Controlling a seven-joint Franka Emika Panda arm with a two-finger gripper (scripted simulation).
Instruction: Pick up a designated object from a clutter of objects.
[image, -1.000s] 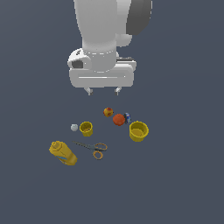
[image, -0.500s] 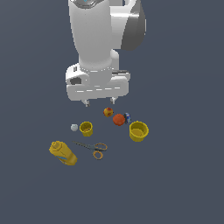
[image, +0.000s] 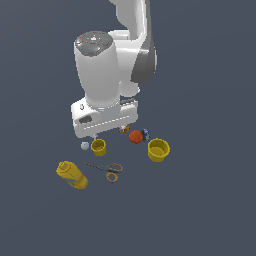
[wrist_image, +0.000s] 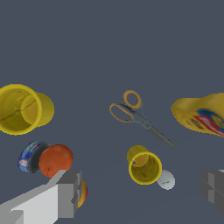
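Exterior view: the gripper (image: 109, 135) hangs above the small cup (image: 98, 146) and balls, with the scissors (image: 106, 170) lying flat between the mustard bottle (image: 72, 174) and the big cup (image: 158, 149). Wrist view: fingers (wrist_image: 68, 194) stand wide apart, holding nothing; the scissors (wrist_image: 136, 113) lie untouched near the bottle (wrist_image: 202, 114).

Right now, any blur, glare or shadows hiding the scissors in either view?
Exterior view: even lighting, no cast shadows or glare; scissors small but unblocked. Wrist view: scissors sharp, unobstructed; mustard bottle cropped by the frame edge and looks stretched; pincer fingers intrude only at the frame corners.
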